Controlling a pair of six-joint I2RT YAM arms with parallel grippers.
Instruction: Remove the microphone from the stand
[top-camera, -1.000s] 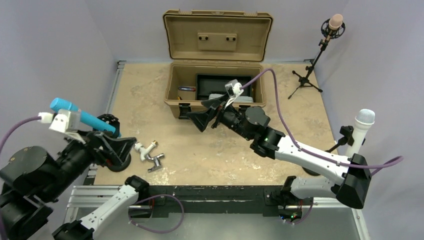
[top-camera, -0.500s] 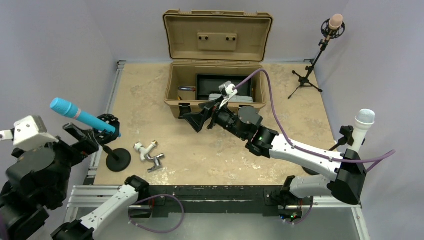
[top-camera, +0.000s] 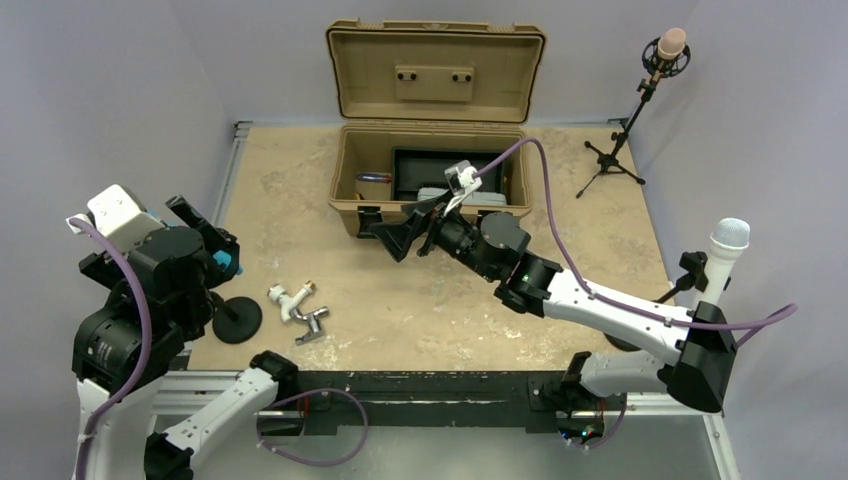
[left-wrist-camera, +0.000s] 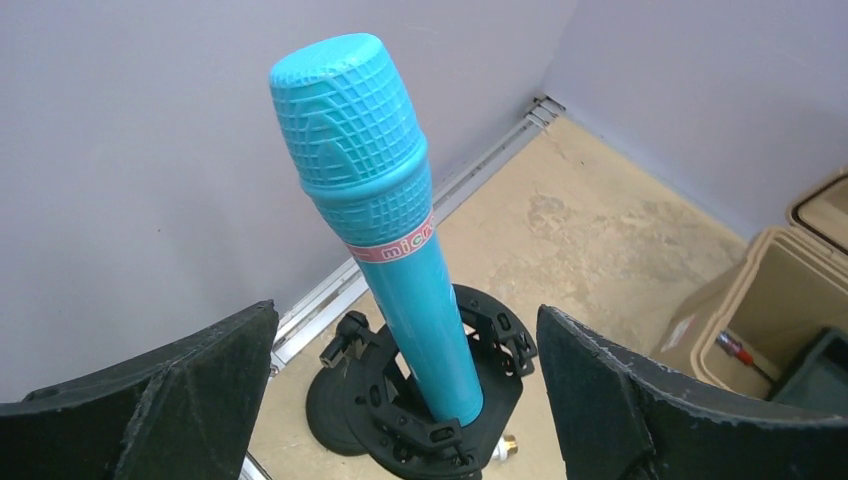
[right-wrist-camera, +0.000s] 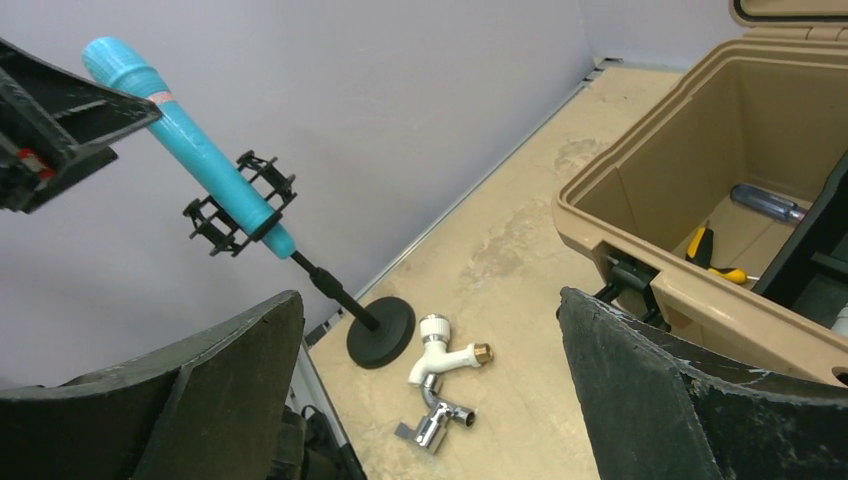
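Mic (left-wrist-camera: 385, 230): sitting tilted in the clip of the stand (right-wrist-camera: 380, 335), at the left edge of the table (top-camera: 420, 310).
Left tool (left-wrist-camera: 407, 312): standing wide open, flanking the mic without touching it.
Right tool (right-wrist-camera: 430, 298): standing wide open, gripping nothing, hanging in front of the box (right-wrist-camera: 640, 230), well apart from the mic.
Faucet (right-wrist-camera: 440, 365): lying just beside the stand base.

This was a robotics lab test cell: bare lavender walls (top-camera: 120, 90) boxed in a stone-patterned surface (top-camera: 290, 180) framed by aluminium rails (top-camera: 185, 390), with a cabled left arm (top-camera: 150, 290) and right arm (top-camera: 600, 305) bolted at its near edge.
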